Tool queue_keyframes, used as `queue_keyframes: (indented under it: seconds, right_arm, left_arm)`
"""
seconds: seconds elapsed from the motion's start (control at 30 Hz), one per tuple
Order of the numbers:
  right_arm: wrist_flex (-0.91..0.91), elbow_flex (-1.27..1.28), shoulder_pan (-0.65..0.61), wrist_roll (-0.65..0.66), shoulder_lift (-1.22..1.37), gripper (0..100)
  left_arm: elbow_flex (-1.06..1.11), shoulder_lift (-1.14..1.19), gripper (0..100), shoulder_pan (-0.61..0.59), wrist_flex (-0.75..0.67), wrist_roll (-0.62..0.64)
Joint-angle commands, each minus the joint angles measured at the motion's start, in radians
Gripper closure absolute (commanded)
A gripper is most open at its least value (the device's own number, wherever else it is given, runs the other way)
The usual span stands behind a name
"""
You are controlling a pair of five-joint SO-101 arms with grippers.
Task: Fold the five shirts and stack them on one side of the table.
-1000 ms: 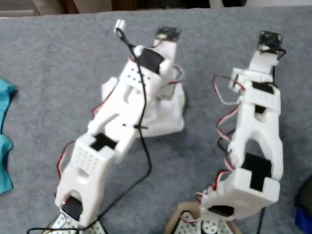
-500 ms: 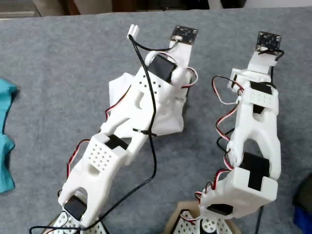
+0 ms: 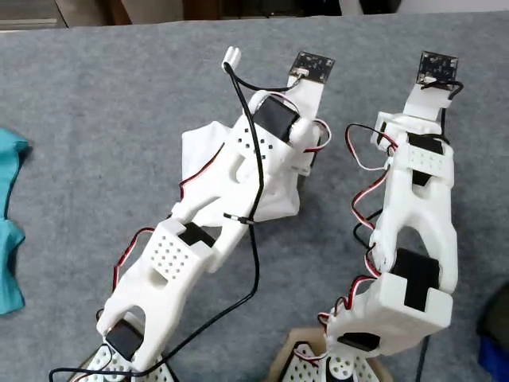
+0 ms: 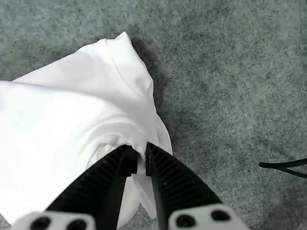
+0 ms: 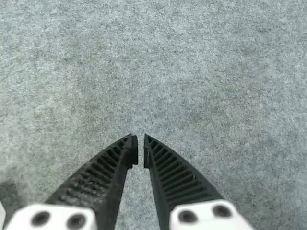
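White shirt (image 4: pixel 72 110) pinched in left tool (image 4: pixel 139 158); right tool (image 5: pixel 139 149) together over grey table (image 5: pixel 201 57).

The left gripper (image 4: pixel 140 160), pinched on the white shirt (image 3: pixel 203 150), has swung across the counter (image 3: pixel 95 95) toward the right arm (image 3: pixel 417 199), dragging the cloth's bunched edge along with it.

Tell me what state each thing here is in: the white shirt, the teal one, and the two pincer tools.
white shirt: bunched, not neatly folded, lying on the grey table, a bit of cloth pinched by the left tool.
left tool: shut on the white shirt.
right tool: shut, holding nothing, over bare table.
teal shirt: unfolded, lying off to the left arm's side, untouched.
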Motion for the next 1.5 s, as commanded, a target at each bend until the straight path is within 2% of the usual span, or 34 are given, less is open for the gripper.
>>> queue_keyframes:
  seconds: [0.0,0.13,0.27,0.47,0.67,0.77,1.0,1.27,1.47]
  right_arm:
    - [-0.020,-0.013,0.018,-0.005,-0.007,95.8]
    - [-0.020,-0.012,0.018,-0.005,-0.007,95.8]
    - [-0.020,-0.012,0.018,-0.005,-0.007,95.8]
    - [-0.015,-0.010,0.010,-0.005,-0.008,95.8]
    - [-0.014,-0.010,0.008,-0.005,-0.007,95.8]
    - [-0.014,-0.010,0.008,-0.005,-0.007,95.8]
    - [-0.015,-0.010,0.008,-0.005,-0.007,95.8]
    - [-0.015,-0.010,0.008,-0.005,-0.007,95.8]
    - [-0.018,-0.010,0.008,-0.003,-0.007,95.8]
  left_arm:
    - [-0.052,-0.019,92,0.003,-0.012,0.011]
    - [-0.054,-0.021,76,-0.015,-0.012,0.129]
    - [-0.124,-0.021,75,-0.063,-0.005,0.166]
    - [-0.195,-0.021,83,-0.201,0.012,0.077]
    - [0.028,-0.021,98,-0.313,0.012,0.035]
    - [0.180,-0.022,98,-0.327,0.012,0.015]
    - [0.391,-0.030,98,-0.321,0.012,-0.052]
    - [0.393,-0.062,98,-0.275,0.008,-0.054]
    - [0.393,-0.068,98,-0.209,-0.094,-0.051]
